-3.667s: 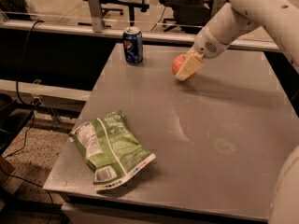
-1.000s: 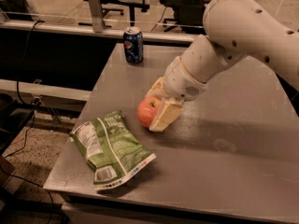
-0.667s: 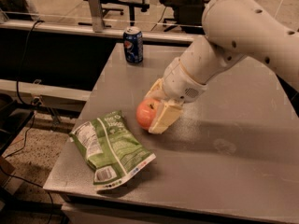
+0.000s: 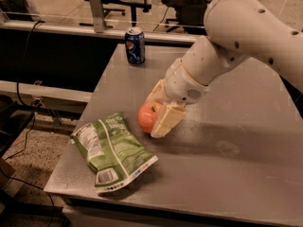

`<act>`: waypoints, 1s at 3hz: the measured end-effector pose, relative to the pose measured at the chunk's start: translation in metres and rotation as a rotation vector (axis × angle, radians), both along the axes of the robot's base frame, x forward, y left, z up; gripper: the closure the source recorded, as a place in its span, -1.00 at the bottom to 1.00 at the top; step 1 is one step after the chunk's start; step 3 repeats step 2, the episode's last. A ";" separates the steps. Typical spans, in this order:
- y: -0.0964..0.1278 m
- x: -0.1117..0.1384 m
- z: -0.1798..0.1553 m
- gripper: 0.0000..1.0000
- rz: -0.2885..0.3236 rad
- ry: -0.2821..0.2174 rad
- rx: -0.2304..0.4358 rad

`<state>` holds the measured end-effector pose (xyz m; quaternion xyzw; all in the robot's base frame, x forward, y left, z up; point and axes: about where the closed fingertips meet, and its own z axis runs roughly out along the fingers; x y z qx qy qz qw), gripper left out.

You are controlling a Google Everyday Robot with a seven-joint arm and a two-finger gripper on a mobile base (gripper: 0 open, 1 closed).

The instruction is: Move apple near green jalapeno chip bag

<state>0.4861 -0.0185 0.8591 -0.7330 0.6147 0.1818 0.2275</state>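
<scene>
The round orange-red apple sits between the cream-coloured fingers of my gripper, low over the grey table. The gripper is opening around the apple. The green jalapeno chip bag, crumpled with a white label and barcode, lies at the table's front left corner. The apple is just right of the bag's top edge, a short gap away. My white arm reaches in from the upper right.
A blue soda can stands at the table's far left. The table's left edge drops to a speckled floor with cables. Office chairs and a rail stand behind the table.
The gripper has carried the apple from beside the soda can at the far side down and left to the chip bag. In the last second it has moved only slightly.
</scene>
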 end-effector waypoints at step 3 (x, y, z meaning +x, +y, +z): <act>0.001 -0.001 0.000 -1.00 0.002 -0.001 -0.001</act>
